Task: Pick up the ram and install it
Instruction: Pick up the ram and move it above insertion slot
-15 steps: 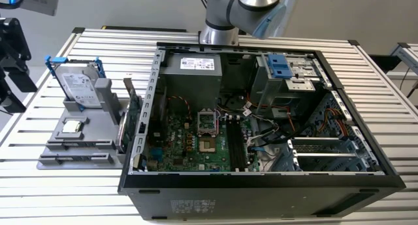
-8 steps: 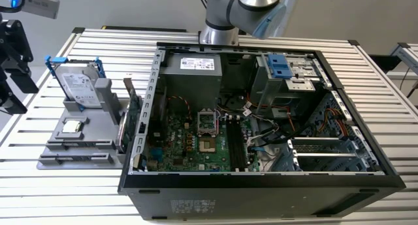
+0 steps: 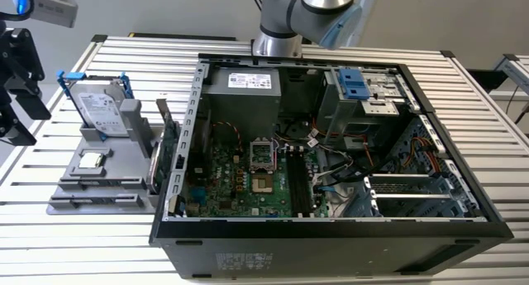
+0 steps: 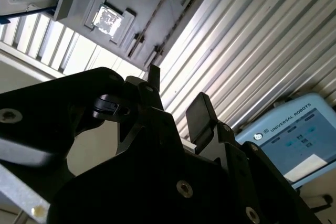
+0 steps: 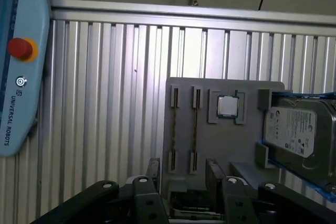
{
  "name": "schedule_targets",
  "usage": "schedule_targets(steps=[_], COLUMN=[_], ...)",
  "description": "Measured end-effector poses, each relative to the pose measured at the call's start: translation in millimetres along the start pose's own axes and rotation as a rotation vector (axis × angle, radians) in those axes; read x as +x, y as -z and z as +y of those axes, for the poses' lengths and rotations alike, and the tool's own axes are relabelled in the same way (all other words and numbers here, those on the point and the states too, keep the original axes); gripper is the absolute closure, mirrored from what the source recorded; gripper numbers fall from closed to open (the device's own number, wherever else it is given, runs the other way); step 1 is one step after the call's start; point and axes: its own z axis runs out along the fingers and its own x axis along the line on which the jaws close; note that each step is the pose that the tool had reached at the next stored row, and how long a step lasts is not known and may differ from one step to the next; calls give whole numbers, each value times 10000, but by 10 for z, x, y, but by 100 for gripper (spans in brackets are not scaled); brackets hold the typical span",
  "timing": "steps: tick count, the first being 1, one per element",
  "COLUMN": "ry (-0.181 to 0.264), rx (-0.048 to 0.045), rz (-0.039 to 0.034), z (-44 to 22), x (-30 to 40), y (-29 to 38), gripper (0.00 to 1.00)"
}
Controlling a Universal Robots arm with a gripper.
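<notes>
My gripper [image 5: 182, 167] hangs open and empty above the slatted table, at the edge of a grey holder [image 5: 226, 150]. In the exterior view the gripper [image 3: 18, 114] is at the far left, high beside that holder [image 3: 99, 173]. Two long slots cross the holder. A thin brownish strip [image 5: 195, 129] lies along one of them and may be the ram edge-on; I cannot tell for sure. The same strip [image 4: 153, 17] appears in the second wrist view, beyond my black fingers [image 4: 198, 111]. The open computer case [image 3: 331, 230] lies at the exterior view's centre, with black memory slots [image 3: 298, 183] on its green board.
A silver hard drive [image 5: 296, 129] in a blue frame and a small square chip [image 5: 227, 106] sit on the holder. A large green expansion card [image 3: 170, 142] stands between the holder and the case. A pale blue teach pendant [image 5: 18, 66] lies on the table to the left of the holder in the first wrist view.
</notes>
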Motion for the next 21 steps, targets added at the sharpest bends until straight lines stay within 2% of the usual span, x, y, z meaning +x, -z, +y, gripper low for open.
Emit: schedule_targets(steps=[21], ry=[-96], rx=[22], rz=[-2], z=[-3], x=[-10], y=[-88], gripper=[0])
